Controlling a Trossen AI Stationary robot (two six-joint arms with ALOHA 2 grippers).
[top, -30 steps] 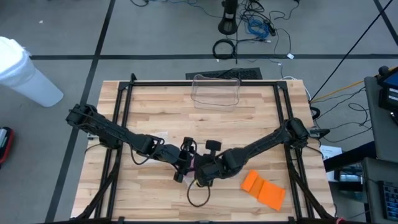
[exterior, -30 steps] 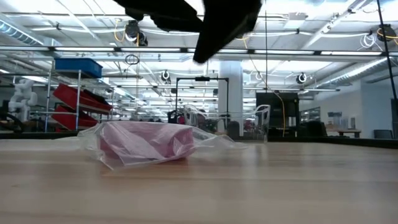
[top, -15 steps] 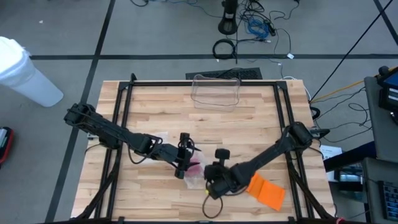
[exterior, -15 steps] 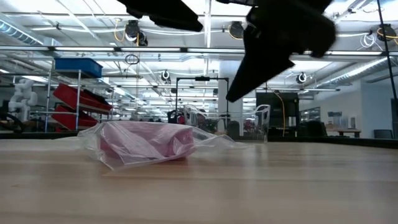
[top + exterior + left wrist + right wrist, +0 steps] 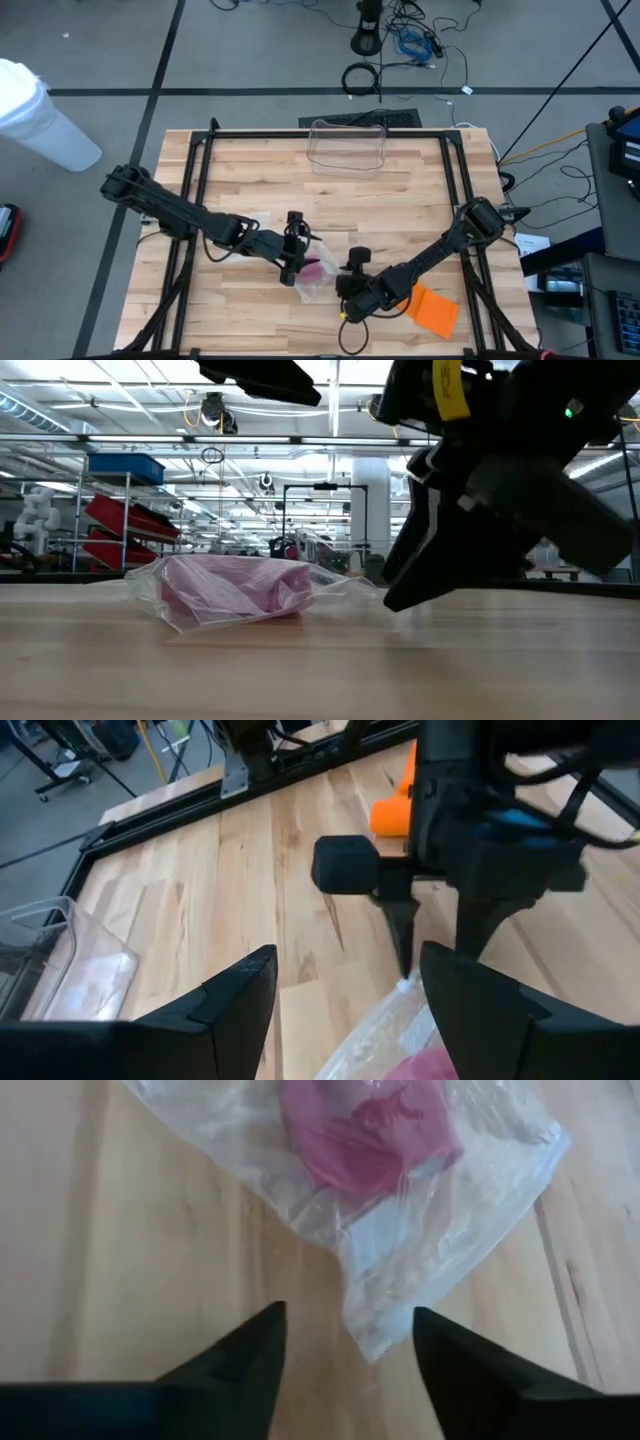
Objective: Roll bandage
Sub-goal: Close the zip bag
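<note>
bandage: pink roll (image 5: 365, 1130) sealed in a clear plastic bag (image 5: 225, 590), flat on the bench (image 5: 400, 200), front-centre, between the two claws
bag edge: loose corner lies on the wood just ahead of the right claw's fingertips, not pinched
right claw: (image 5: 345, 1342) fingers spread wide, nothing between them, low over the bench at the bag's near-right side
left claw: (image 5: 345, 982) wide, empty, well above the bag's left side; bag and pink roll show between its fingers in the left wrist view
orange item: flat orange piece (image 5: 432, 307) on the bench, right of the right claw, apart from the bag
clear bin: transparent container (image 5: 348, 146) at the bench's far edge, well apart from the bag
</note>
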